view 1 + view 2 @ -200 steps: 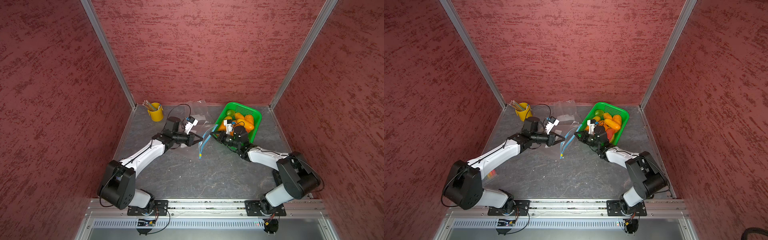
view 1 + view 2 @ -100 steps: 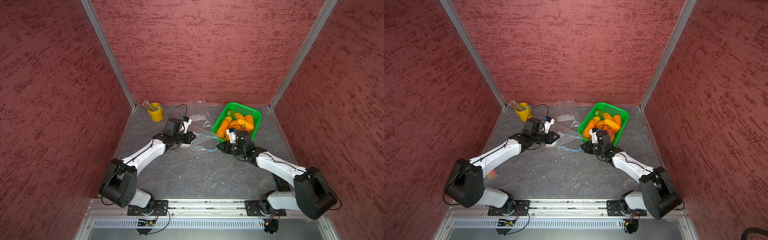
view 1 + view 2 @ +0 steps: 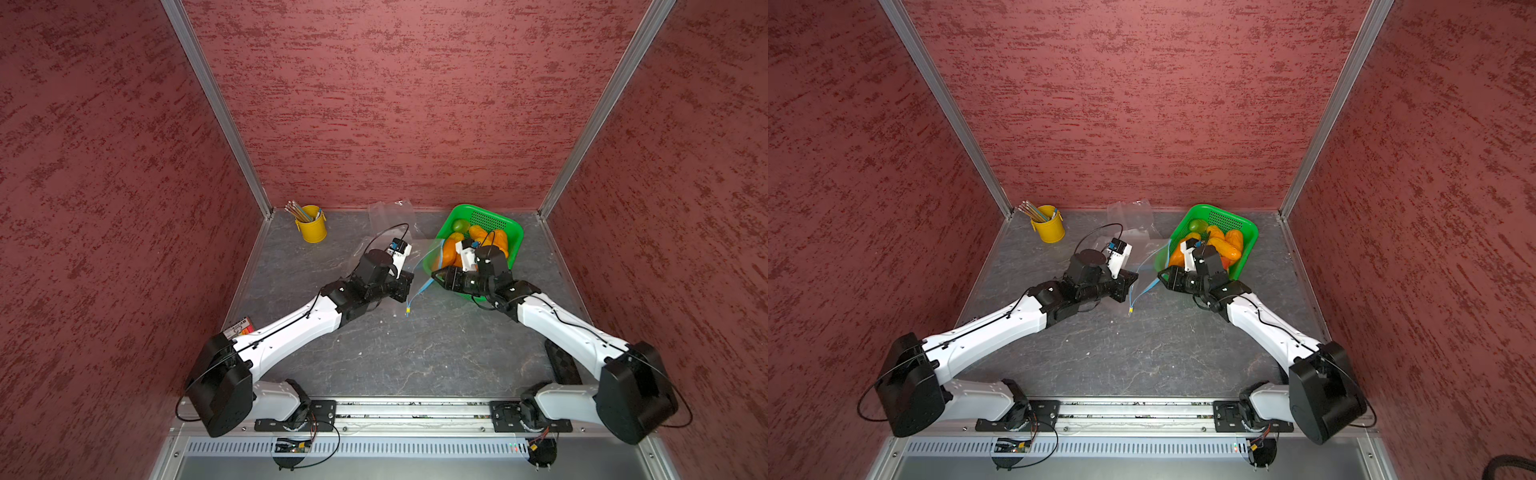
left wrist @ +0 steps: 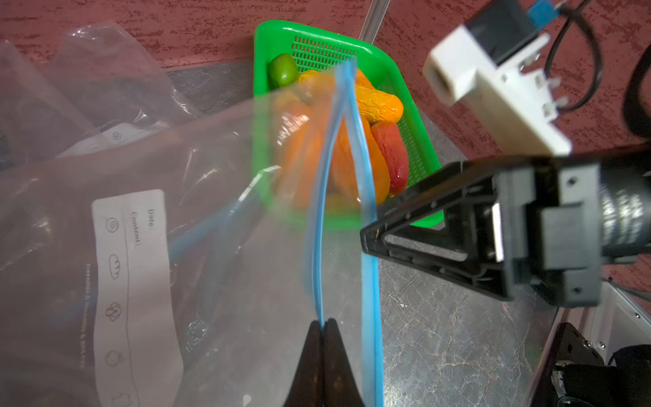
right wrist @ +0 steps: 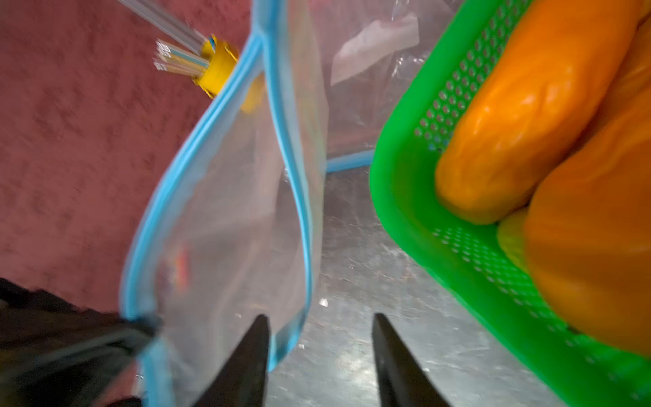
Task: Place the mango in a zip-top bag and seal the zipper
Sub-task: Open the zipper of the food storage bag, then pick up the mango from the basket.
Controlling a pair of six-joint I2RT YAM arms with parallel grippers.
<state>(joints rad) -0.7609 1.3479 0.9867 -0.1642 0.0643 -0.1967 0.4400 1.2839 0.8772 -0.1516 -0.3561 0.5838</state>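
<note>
Gaping bag (image 5: 229, 211) hangs before right claw (image 5: 320, 317); basket (image 5: 398, 183) crowds beside.

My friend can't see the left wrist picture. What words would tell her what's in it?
The left end effector pinches the blue zipper edge of a clear zip-top bag, its mouth open. Behind it, a green basket holds orange mangoes.

A white label (image 4: 141, 282) on the zip-top bag (image 4: 229, 310) read "Date." and "Content:"; the smaller print along its edge was too blurred to read.
</note>
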